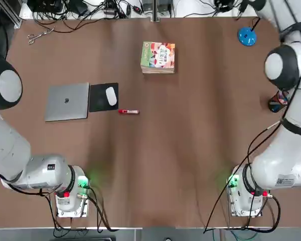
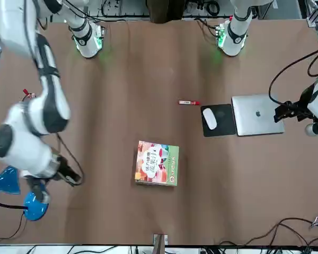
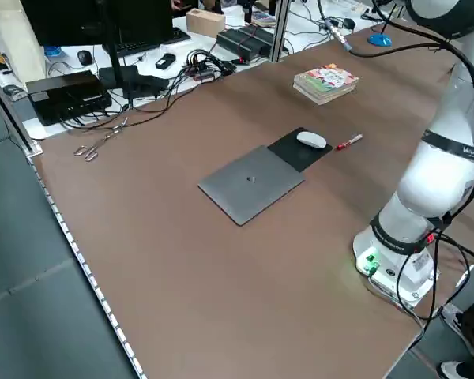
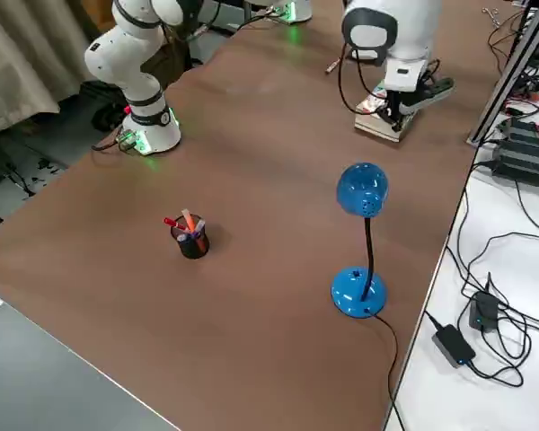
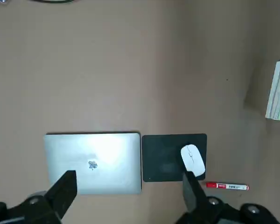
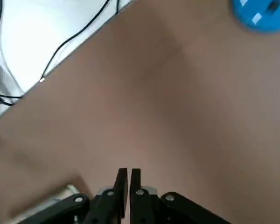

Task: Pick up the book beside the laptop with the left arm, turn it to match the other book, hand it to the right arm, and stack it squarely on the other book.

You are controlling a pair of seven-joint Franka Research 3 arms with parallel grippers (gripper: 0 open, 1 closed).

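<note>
I see the book [image 1: 158,56] lying on the other book [image 1: 157,70], well beyond the laptop [image 1: 67,101]. My left gripper [image 5: 128,189] hangs spread above the laptop; the right gripper [image 6: 129,179] looks nearly closed, holding nothing.

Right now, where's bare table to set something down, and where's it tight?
Widest free patch: between the red marker and the two arm bases, running across the near half. Also bare: between the stacked books and the blue lamp. Crowded: laptop, mouse pad and marker sit close together; the pen cup is by the right edge.
</note>
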